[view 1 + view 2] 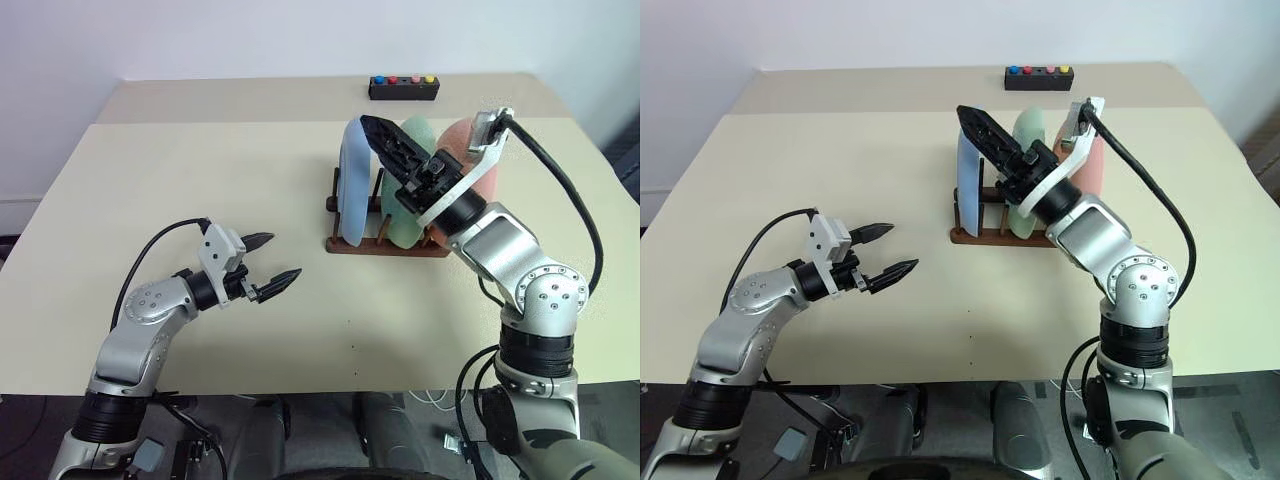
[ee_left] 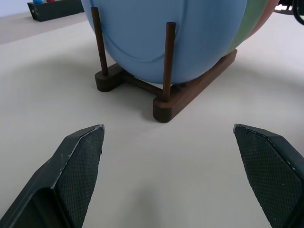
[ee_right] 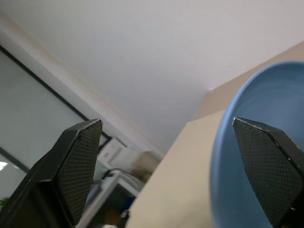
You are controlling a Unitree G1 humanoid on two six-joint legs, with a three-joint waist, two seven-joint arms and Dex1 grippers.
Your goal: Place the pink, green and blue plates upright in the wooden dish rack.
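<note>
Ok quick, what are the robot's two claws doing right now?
Left claw: open, holding nothing, hovering over the table.
Right claw: open, holding nothing, up by the blue plate standing in the wooden rack.

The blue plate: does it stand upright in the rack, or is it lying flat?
Upright. The blue plate stands on edge between the pegs of the wooden dish rack, beside the green plate.

Three plates (image 1: 352, 185) upright in rack (image 1: 385, 245) — button box (image 1: 403, 88) behind, at table's (image 1: 200, 180) far edge
</note>
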